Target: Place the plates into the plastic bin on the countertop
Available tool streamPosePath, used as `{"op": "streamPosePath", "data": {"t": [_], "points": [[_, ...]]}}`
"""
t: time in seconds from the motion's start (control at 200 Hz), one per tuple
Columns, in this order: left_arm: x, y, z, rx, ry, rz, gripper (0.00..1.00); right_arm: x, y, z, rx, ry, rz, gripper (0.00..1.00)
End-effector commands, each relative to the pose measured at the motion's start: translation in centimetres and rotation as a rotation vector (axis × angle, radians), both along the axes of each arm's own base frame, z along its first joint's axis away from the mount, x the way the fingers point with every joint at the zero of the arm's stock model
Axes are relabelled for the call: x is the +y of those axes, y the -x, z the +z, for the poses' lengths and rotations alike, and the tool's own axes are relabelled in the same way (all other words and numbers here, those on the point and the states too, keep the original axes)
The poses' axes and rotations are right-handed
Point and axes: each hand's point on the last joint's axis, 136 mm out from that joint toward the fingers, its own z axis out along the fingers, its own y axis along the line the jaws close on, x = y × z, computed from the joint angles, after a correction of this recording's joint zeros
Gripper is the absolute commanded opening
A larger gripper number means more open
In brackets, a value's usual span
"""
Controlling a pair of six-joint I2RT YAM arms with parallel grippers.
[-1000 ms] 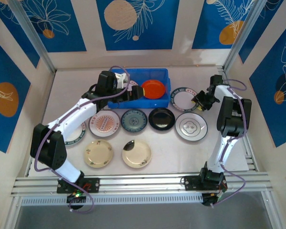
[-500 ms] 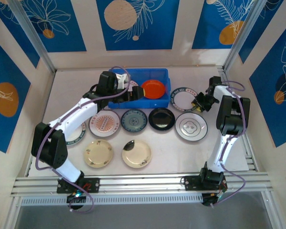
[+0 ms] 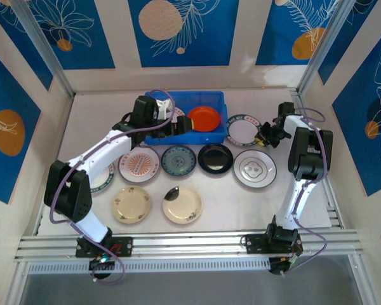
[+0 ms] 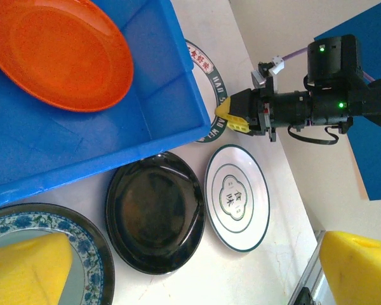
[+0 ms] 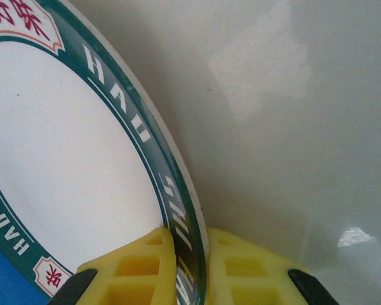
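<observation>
Two yellow fingers of the right claw (image 5: pixel 189 240) pinch the rim of the green-rimmed white plate (image 5: pixel 70 146), which lies on the counter (image 5: pixel 292 114). The blue bin (image 4: pixel 159 108) sits just past the plate's far side. The left claw (image 3: pixel 176 125) hangs wide open over that bin, with an orange plate (image 4: pixel 57 54) inside beside it.

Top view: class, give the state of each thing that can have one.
Left pincer: open, over bin.
Right pincer: shut on lettered plate's rim.
Bin: holds orange plate.
Orange plate: flat in bin.
Lettered plate: gripped, outside bin.
Black plate: flat on countertop.
</observation>
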Motion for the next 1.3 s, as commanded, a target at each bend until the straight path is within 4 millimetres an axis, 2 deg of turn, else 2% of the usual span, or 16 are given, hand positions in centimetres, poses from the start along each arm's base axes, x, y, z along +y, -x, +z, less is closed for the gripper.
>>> {"op": "streamPosePath", "data": {"t": [0.0, 0.185, 0.25, 0.39, 0.65, 0.745, 0.87, 0.975, 1.166, 1.296], "points": [[-0.3, -0.2, -0.1, -0.005, -0.004, -0.010, 0.99, -1.0, 1.4, 0.4, 0.024, 0.050, -0.035, 0.00], [-0.2, -0.3, -0.1, -0.010, -0.009, -0.005, 0.99, -2.7, 1.8, 3.2, -0.034, 0.149, -0.083, 0.00], [-0.2, -0.4, 0.0, -0.013, -0.011, -0.003, 0.99, -3.4, 2.0, 4.8, -0.068, 0.245, -0.094, 0.00], [-0.2, -0.5, 0.3, -0.019, -0.010, 0.000, 0.99, -4.0, 2.8, 7.4, -0.125, 0.318, -0.122, 0.00], [-0.4, -1.0, 0.4, -0.034, -0.005, 0.011, 0.99, -3.4, 4.0, 13.5, -0.291, 0.347, -0.172, 0.00], [-0.5, -1.4, 0.5, -0.038, -0.002, 0.018, 0.99, -2.6, 4.9, 16.7, -0.366, 0.374, -0.171, 0.00], [-0.6, -1.9, 0.5, -0.045, 0.000, 0.027, 0.99, -0.1, 6.1, 21.5, -0.481, 0.439, -0.105, 0.00], [-0.8, -2.2, 0.5, -0.048, 0.012, 0.028, 0.99, 3.2, 6.6, 23.8, -0.533, 0.413, -0.010, 0.00], [-1.4, -2.3, 1.1, -0.056, 0.058, 0.016, 0.99, 10.4, 6.8, 24.7, -0.580, 0.166, 0.175, 0.00], [-1.5, -2.4, 1.2, -0.053, 0.080, 0.019, 1.00, 14.3, 6.8, 24.9, -0.594, 0.000, 0.273, 0.00]]}}
